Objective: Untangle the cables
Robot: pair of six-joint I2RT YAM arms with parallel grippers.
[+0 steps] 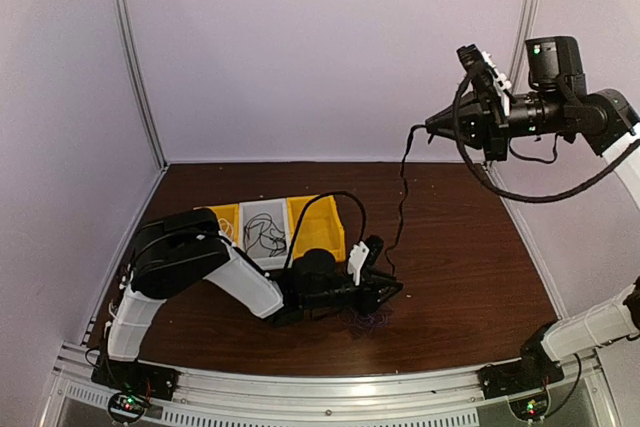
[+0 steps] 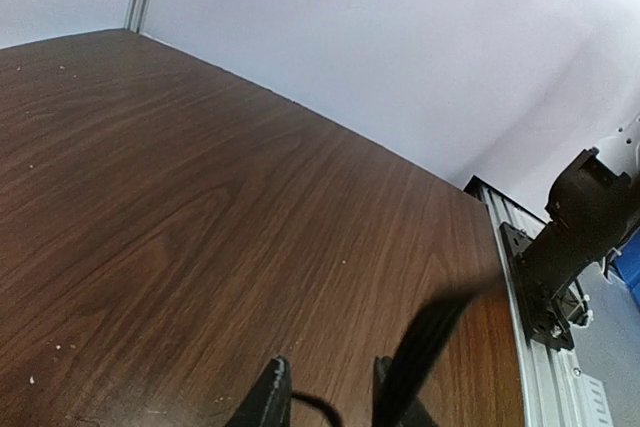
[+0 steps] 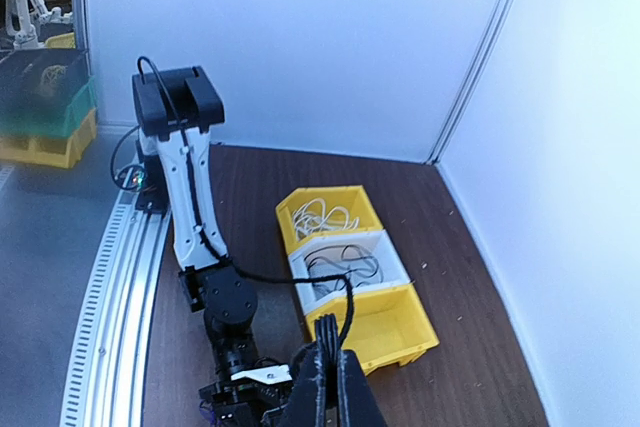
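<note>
Presently holds one black cable [image 1: 402, 192] clamped in the high right gripper [image 1: 432, 127], hanging to the dark tangle [image 1: 366, 321] beside the low left gripper [image 1: 392, 292], narrow, hold unclear. Probably calls next for lifting steadily while anchoring that tangle.

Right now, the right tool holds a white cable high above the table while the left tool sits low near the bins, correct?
No: the cable in the right tool is black, not white, per the top external view. The left tool is low near the bins.
</note>
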